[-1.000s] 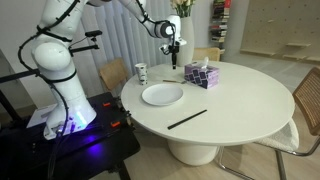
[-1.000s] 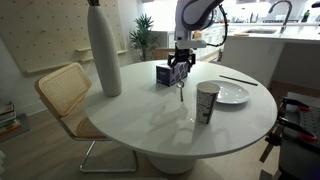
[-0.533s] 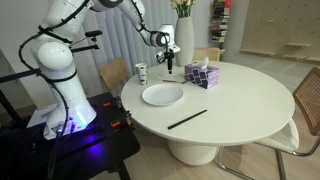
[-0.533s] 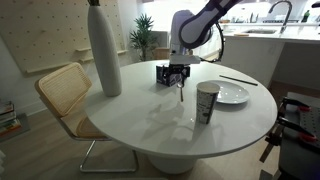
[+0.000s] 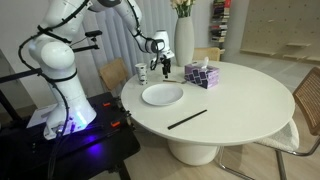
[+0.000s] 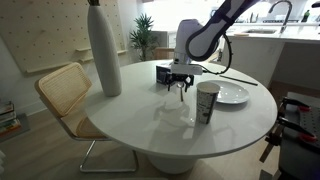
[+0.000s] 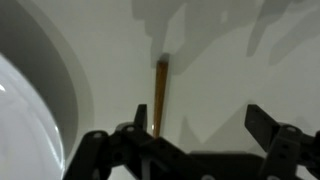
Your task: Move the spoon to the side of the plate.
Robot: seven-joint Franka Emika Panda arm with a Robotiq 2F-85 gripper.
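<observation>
**Spoon not yet gripped, move not started**

- The spoon (image 7: 158, 95) is seen lying flat on the table (image 5: 240, 100). In the wrist view its thin handle runs just beside the rim of the plate (image 7: 20, 110), with a narrow strip of tabletop between them. Its bowl can't be made out.
- In an exterior view the spoon (image 6: 181, 92) is found between the tissue box (image 6: 163, 73) and the cup (image 6: 207, 102), on the far side of the cup from the plate (image 6: 232, 93).
- The gripper (image 7: 200, 140) is held low over the spoon with jaws spread wide. Nothing is pinched. The handle is seen off-centre, close to one finger.
- Done: approach only, judged from the pose above the spoon.
- Left: jaws to be centred on the handle, closed and lifted, then the spoon set down at the plate's side and released.
- The dark stick (image 5: 187, 119) lies well apart and isn't involved.
</observation>
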